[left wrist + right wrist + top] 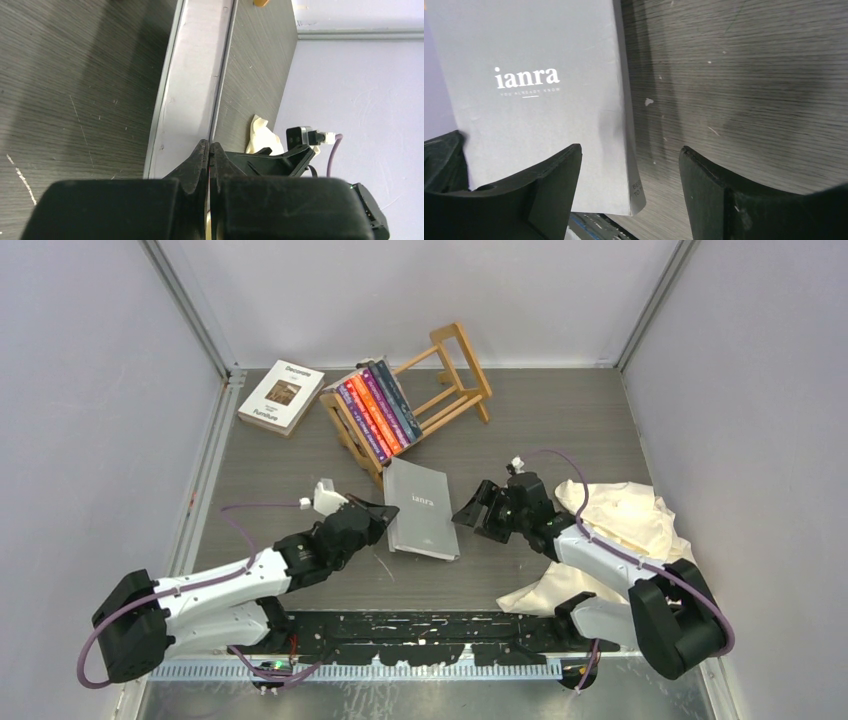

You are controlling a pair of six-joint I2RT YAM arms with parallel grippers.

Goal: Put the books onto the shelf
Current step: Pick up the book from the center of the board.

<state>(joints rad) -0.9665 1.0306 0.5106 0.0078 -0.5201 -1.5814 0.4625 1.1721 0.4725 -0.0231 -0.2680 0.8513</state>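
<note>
Shelf [452, 402] right half free; grey book [421, 508] blocks front.

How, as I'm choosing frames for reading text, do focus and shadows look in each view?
Top external: evenly lit, sharp, though the title on the grey book is small; right wrist: its cover lettering is crisp, soft shadows on the table; left wrist: table grain sharp, the left gripper slightly soft.

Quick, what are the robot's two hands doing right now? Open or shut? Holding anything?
Left gripper: closed, holding the grey book by its edge.
Right gripper: open, empty, close by that book.
</note>
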